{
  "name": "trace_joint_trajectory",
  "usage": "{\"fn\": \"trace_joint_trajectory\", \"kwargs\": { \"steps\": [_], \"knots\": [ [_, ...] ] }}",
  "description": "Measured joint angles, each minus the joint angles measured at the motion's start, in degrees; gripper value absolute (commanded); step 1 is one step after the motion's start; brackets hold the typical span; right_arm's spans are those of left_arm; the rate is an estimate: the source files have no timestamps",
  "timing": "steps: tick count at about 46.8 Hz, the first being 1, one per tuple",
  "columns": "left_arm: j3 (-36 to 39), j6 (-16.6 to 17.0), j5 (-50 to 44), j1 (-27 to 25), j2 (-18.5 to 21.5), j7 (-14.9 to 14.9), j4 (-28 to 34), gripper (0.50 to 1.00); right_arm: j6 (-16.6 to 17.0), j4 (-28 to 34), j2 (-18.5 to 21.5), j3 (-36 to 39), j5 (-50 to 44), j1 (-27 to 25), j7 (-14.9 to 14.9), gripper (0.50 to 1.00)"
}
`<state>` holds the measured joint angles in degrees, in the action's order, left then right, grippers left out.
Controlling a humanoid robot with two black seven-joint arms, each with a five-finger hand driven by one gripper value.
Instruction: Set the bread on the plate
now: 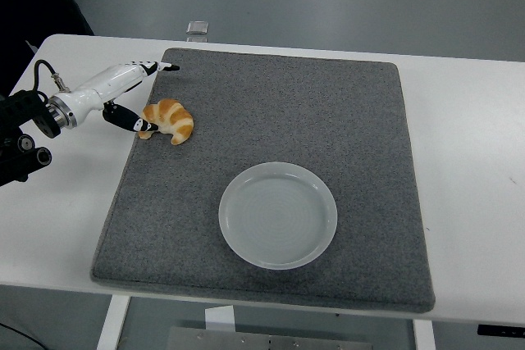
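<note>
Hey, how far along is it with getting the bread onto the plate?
Early. Nothing is done yet: the croissant lies at the grey mat's left edge and the plate is empty. In hand: the left hand is at the croissant, fingers open, one fingertip against it. Left: grasp, lift, carry to the plate, release.

One croissant [166,120], one translucent plate [278,215], one grey mat [279,112], one white table [467,161], one robot hand [123,92].

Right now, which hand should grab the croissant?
Left. The left hand is already beside the croissant, fingers spread around its left end. The right arm is out of view.
</note>
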<state>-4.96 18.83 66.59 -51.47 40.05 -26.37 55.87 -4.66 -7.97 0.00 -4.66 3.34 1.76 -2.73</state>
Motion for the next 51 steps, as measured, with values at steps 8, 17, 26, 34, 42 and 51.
{"fn": "trace_joint_trajectory", "kwargs": {
  "steps": [8,17,26,34,42,51],
  "knots": [
    [0.3,-0.2,0.1,0.0,-0.8,0.1,-0.4,0.996,0.0,0.0,0.0,0.0,0.0,0.0,0.0,0.952],
    [0.3,-0.6,0.1,-0.2,-1.7,0.4,-0.9,0.996,0.0,0.0,0.0,0.0,0.0,0.0,0.0,0.952],
    [0.4,-1.0,0.0,-0.3,-2.8,0.4,-1.8,0.996,0.0,0.0,0.0,0.0,0.0,0.0,0.0,0.952],
    [0.3,-3.0,0.1,-0.5,-2.9,0.4,-1.8,0.996,0.0,0.0,0.0,0.0,0.0,0.0,0.0,0.952],
    [0.3,-5.3,0.1,-1.1,-3.0,0.4,-2.0,0.994,0.0,0.0,0.0,0.0,0.0,0.0,0.0,0.952],
    [0.3,-5.7,0.1,-1.5,-3.1,0.5,-3.0,0.988,0.0,0.0,0.0,0.0,0.0,0.0,0.0,0.952]
  ]
}}
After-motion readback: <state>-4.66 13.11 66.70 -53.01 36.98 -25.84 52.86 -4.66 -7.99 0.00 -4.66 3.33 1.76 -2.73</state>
